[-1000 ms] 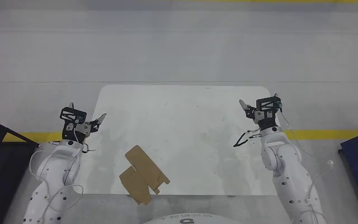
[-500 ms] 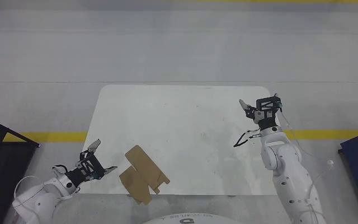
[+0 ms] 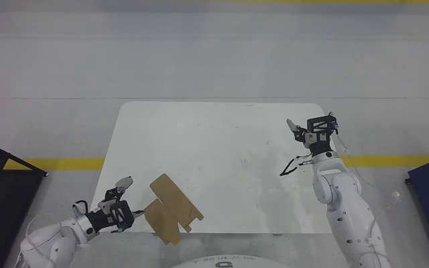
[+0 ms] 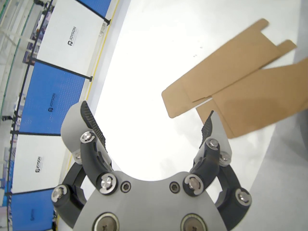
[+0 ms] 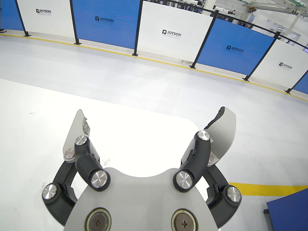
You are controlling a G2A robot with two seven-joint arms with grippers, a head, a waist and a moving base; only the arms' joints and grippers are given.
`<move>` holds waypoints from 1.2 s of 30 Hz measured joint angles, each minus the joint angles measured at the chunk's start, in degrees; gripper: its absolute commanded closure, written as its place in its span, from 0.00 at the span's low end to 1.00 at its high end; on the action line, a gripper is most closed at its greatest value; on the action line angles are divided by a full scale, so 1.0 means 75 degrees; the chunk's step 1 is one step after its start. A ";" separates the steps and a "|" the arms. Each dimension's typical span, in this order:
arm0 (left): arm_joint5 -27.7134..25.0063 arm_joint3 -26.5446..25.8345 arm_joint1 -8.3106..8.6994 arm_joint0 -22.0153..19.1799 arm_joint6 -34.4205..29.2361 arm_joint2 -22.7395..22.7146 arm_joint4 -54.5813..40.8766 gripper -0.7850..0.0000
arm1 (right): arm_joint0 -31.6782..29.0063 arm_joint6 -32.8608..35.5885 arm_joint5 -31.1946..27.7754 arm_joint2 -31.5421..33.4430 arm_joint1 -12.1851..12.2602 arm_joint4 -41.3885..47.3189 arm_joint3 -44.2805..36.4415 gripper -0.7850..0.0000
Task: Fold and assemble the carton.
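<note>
A flat brown carton (image 3: pixel 172 208) lies unfolded near the table's front edge, left of centre, with one flap over the edge. In the left wrist view the carton (image 4: pixel 240 85) lies just beyond the fingertips. My left gripper (image 3: pixel 127 198) is open at the table's front left edge, right beside the carton's left end, holding nothing. My right gripper (image 3: pixel 291 146) is open and empty at the table's right edge, far from the carton. In its own view the right gripper (image 5: pixel 154 115) hangs over the table's far right corner.
The white table (image 3: pixel 221 147) has rounded corners. A yellow floor line (image 3: pixel 389 161) runs past both sides. Dark blue objects sit on the floor at the far left (image 3: pixel 12 194) and far right (image 3: pixel 419 184). Blue and white fence panels (image 5: pixel 168 34) stand beyond.
My left arm swung from the table's left side down to the front left corner and then closer to the carton. The right arm and the carton kept still.
</note>
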 measured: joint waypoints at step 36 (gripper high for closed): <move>0.0255 0.0112 0.0521 0.0095 0.0483 0.2280 0.4150 0.39 | 0.0000 0.0000 0.0000 0.0000 0.0000 0.0000 0.0000 0.00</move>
